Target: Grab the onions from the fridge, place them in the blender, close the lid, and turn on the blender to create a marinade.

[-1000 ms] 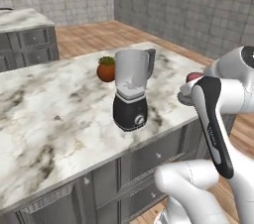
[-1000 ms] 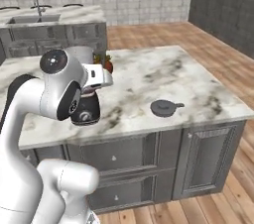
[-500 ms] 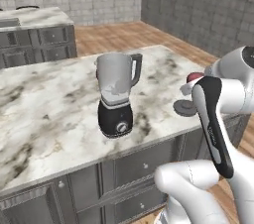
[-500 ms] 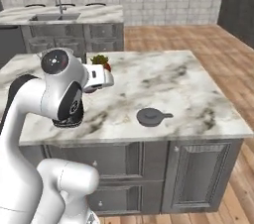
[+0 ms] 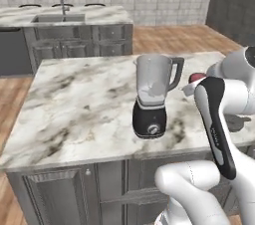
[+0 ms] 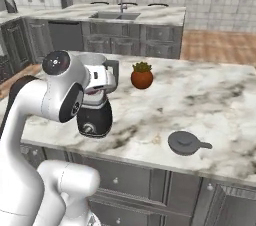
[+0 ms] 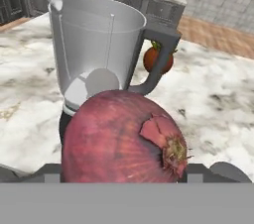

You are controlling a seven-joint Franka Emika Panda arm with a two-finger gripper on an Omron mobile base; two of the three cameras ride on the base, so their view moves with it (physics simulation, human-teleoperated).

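The base has swung round the island, but the blender (image 5: pixel 151 98) still sits mid-counter — lid (image 6: pixel 185 143) lying at four o'clock. The gripper (image 7: pixel 124 178) pinches the red onion (image 7: pixel 124 140), not yet over the blender jug.

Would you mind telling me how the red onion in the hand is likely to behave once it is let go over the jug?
The red onion is round, so it would probably roll if it landed on the counter rather than in the blender jug. Its skin looks smooth and papery, so it may slip a little between the fingers. It seems firm, unlikely to squash or flop.
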